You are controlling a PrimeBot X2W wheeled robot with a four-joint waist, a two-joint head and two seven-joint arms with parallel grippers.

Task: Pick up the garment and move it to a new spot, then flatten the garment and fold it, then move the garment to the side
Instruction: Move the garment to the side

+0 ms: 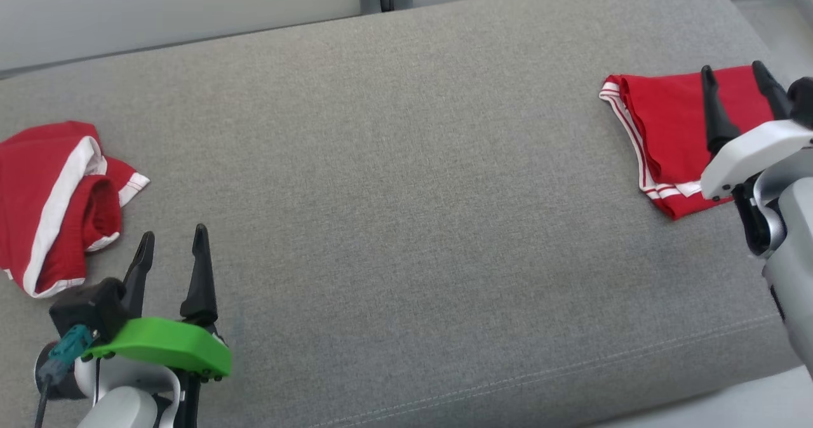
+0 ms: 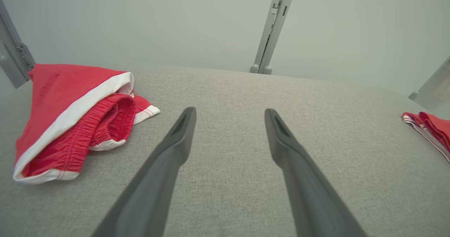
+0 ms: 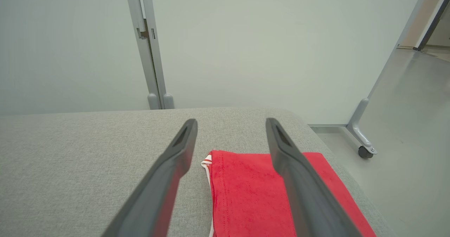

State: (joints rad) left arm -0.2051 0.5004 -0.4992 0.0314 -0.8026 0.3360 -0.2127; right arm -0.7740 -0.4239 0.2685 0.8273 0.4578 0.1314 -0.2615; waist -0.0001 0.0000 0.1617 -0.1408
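a: where's the crumpled red garment [image 1: 51, 199] against the left tool [image 1: 174, 231]?

b: just off to that tool's left and a little ahead of its fingertips, on the grey cushion [image 1: 406, 161]. it's apart from the fingers and nothing touches it. the left tool is spread wide and holds nothing.

a: and the other piece?

b: the folded red garment [image 1: 667, 123] lies under the right tool [image 1: 732, 66]. from the right wrist, that tool's right finger crosses over the red cloth, and its left finger is over bare cushion just beside the striped edge. the right tool is also spread wide, with nothing between the fingers. i can't tell if a finger touches the cloth.

a: which way do they lie?

b: the folded one's long axis runs roughly along the right tool's fingers. its white-striped edge faces the left tool's side. the crumpled one is bunched, with a broad white band running slantwise across it. its gathered red waistband is turned towards the left tool.

a: how far apart are the two?

b: well apart, at opposite ends of the cushion. a pale panel wall with a grey post [image 3: 151, 54] stands beyond both tools.
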